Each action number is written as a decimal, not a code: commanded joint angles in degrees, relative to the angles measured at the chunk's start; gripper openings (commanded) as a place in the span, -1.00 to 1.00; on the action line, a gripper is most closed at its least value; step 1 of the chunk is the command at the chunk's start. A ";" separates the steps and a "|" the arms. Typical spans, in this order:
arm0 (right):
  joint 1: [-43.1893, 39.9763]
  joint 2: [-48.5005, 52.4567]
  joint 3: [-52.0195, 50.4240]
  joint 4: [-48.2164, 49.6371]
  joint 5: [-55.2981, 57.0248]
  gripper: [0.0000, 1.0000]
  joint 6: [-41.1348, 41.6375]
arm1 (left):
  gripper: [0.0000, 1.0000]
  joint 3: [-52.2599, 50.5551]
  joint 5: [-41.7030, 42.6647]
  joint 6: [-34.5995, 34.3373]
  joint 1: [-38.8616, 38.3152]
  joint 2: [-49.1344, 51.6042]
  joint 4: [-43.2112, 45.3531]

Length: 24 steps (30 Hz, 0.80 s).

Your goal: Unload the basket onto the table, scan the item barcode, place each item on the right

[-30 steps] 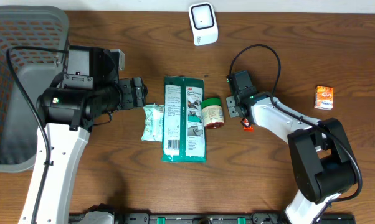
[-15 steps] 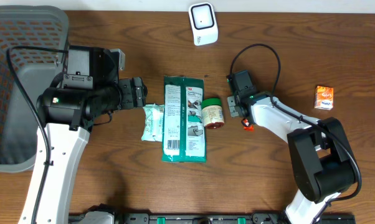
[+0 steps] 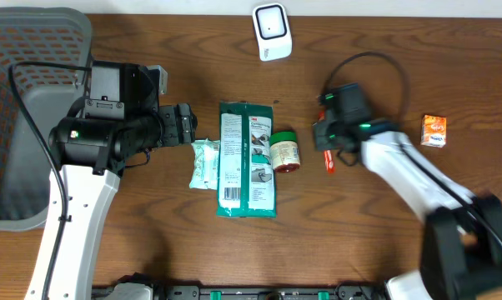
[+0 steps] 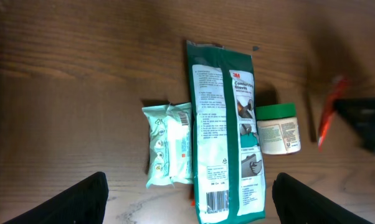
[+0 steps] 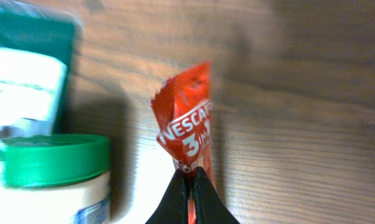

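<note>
My right gripper point(image 5: 190, 180) is shut on the lower end of a red Nescafé 3-in-1 sachet point(image 5: 187, 124), which stands up between the fingers just above the wood. From overhead the sachet point(image 3: 330, 160) hangs under the right gripper point(image 3: 328, 146), to the right of the green-lidded jar point(image 3: 284, 151). I see no barcode on its visible face. A white scanner point(image 3: 272, 32) stands at the table's back edge. My left gripper point(image 4: 190, 199) hovers open and empty to the left of the packs.
A green 3M pack point(image 3: 248, 158) with a barcode point(image 4: 217, 202) lies mid-table, with a pale wipes pack point(image 3: 205, 162) on its left. An orange box point(image 3: 434, 130) sits far right. The grey basket point(image 3: 26, 100) fills the left edge.
My right gripper has shut on the red sachet, and the arm has shifted up with it. The left arm has not moved.
</note>
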 commanded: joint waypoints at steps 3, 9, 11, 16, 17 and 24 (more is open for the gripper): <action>-9.35 -2.75 0.28 -3.23 -23.50 -0.98 1.64 | 0.69 0.74 -0.57 -0.07 0.09 -0.04 -0.02; -15.10 2.34 -1.64 -2.71 -36.00 -0.98 -3.28 | 0.69 0.74 -0.57 -0.07 0.09 -0.04 -0.02; -16.41 4.76 -1.64 -2.38 -35.45 -0.98 -3.28 | 0.69 0.74 -0.57 -0.09 0.09 -0.04 -0.02; -15.30 8.61 -1.64 1.53 -30.05 -0.32 -2.89 | 0.69 0.74 -0.57 -0.07 0.09 -0.04 0.00; -14.40 8.90 -1.64 2.08 -26.95 -0.24 -2.05 | 0.69 0.74 -0.57 -0.07 0.09 -0.04 0.00; -4.76 8.92 -1.64 5.92 -3.10 -0.09 -0.20 | 0.69 0.74 -0.57 -0.07 0.09 -0.04 -0.02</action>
